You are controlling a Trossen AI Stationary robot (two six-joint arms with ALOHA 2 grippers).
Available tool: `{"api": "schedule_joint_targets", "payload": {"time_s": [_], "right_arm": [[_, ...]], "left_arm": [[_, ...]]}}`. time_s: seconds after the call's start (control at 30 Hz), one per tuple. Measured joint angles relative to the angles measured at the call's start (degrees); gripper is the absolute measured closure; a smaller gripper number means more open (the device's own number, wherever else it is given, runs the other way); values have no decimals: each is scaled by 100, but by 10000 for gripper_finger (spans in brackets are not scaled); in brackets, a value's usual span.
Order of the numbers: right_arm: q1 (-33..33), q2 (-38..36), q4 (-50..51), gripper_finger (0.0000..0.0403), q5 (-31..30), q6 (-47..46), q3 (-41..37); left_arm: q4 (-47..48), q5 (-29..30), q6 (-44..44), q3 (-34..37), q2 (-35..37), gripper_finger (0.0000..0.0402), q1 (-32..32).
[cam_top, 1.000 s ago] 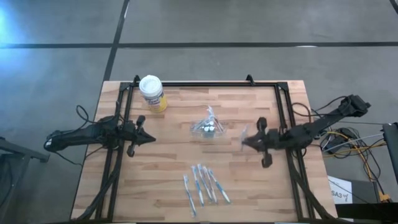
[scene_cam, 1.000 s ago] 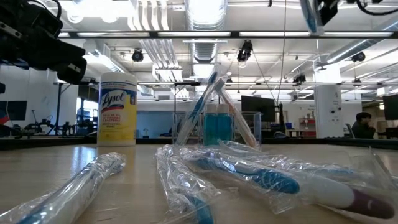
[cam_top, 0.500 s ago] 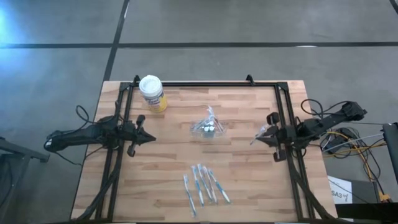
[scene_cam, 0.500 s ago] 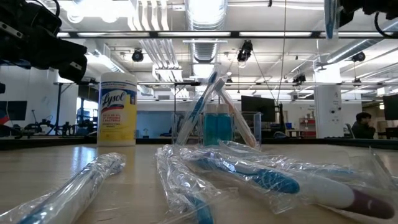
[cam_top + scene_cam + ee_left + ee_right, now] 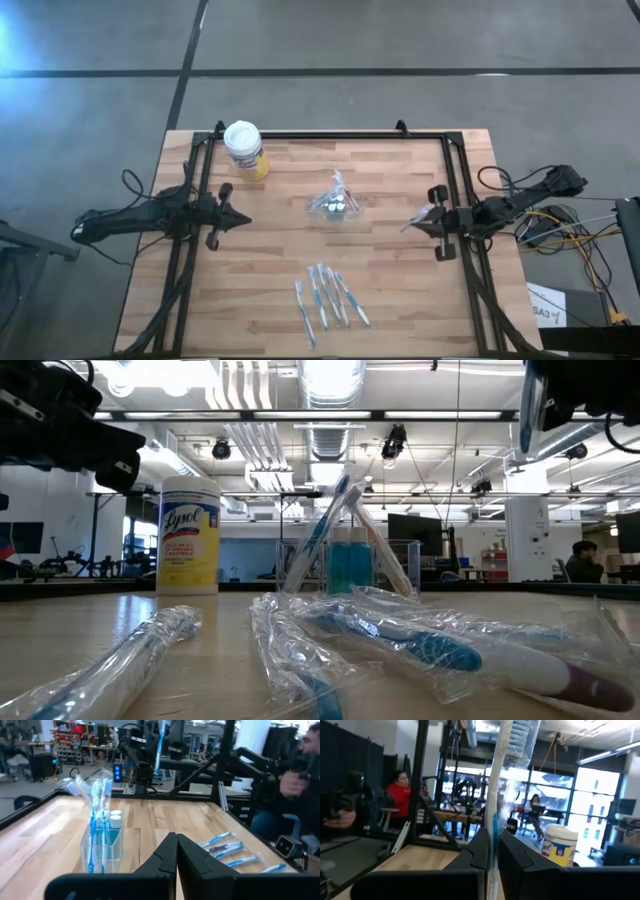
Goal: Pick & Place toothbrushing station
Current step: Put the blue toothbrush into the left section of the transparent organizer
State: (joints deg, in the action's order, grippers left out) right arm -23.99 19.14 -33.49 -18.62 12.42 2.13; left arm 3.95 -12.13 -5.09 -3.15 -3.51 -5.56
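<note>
Right gripper (image 5: 424,220) clamps a wrapped toothbrush (image 5: 507,785) at the table's right edge, the toothbrush holder (image 5: 336,205) well to its left. Left gripper (image 5: 237,221) closed, empty. Lysol canister (image 5: 245,150) and loose wrapped toothbrushes (image 5: 330,298) lie apart from both; the holder stands between.

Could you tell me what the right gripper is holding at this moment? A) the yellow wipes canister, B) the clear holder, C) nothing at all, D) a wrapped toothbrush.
D: the right gripper, at the table's right edge, is shut on a wrapped toothbrush that stands up between its fingers in the right wrist view.
</note>
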Motion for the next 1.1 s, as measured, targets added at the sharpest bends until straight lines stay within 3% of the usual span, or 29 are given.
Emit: {"api": "schedule_joint_targets", "payload": {"time_s": [0.23, 0.43, 0.9, 1.1], "right_arm": [[9, -92, -11, 388, -275, 284, -47], [5, -290, 941, 388, -240, 260, 187], [4, -905, 1967, 388, -181, 230, 196], [7, -896, 1960, 387, -80, 261, 195]], "left_arm": [[-145, 411, -420, 91, 0, 389, 0], [-206, 971, -432, 154, -7, 390, -7], [-388, 1129, -502, 206, -11, 389, -4], [-453, 1145, -750, 259, -11, 396, -4]]}}
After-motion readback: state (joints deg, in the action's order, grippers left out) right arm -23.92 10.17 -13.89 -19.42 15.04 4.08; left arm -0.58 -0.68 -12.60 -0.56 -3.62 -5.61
